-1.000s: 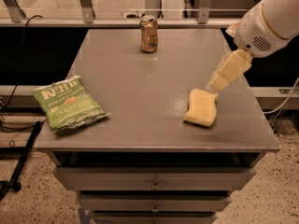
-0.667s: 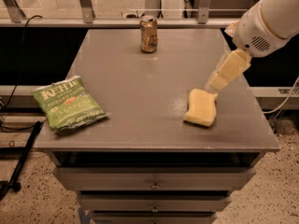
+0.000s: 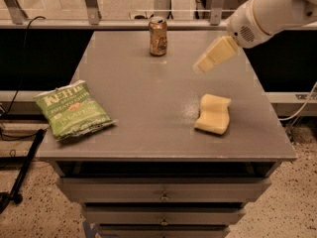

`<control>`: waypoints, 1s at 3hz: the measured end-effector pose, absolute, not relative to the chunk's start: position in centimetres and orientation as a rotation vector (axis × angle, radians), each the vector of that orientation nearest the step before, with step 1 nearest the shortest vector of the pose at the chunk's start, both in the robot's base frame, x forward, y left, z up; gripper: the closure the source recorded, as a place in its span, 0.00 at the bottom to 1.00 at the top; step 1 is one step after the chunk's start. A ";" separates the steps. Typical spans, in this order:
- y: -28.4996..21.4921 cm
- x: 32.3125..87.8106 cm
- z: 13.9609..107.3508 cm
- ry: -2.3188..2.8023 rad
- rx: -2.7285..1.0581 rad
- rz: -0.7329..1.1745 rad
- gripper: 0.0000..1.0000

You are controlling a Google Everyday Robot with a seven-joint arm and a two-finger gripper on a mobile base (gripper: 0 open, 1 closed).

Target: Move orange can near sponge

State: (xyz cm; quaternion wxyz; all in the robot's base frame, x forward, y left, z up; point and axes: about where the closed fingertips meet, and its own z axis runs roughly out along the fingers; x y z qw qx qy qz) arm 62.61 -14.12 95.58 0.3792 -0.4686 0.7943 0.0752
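Nearest you, at the front left of the table (image 3: 143,138), lies a green chip bag (image 3: 74,110), well apart from everything this job concerns. At front right the sponge (image 3: 213,114) lies flat, close to the table's near-right corner. Above and just behind it hangs the gripper (image 3: 204,62), empty and clear of the tabletop, angled down and to the left; from this angle you cannot tell whether it is open or closed. Farthest off, the can (image 3: 158,36) stands upright by the back edge, about mid-width, well apart from both sponge and gripper.

The can is not yet grasped, and that is where your risks likely begin. It is narrow and probably light: come in off-centre, or with the gripper not wide enough to straddle it, and you would likely tip it or push it toward the back edge just behind. A weak hold on smooth metal could let it slip during the carry.

Putting it down has its own hazards. The sponge sits near the corner, with little bare table on its near and right sides. Favour the left or far side. Land the can partly on the soft sponge and it may topple; sweep low and you may drag the sponge.
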 end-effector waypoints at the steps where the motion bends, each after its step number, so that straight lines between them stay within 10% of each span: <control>1: -11.5 68.5 95.0 1.972 -1.064 0.282 0.00; 3: -5.5 78.9 91.7 1.800 -0.907 0.394 0.00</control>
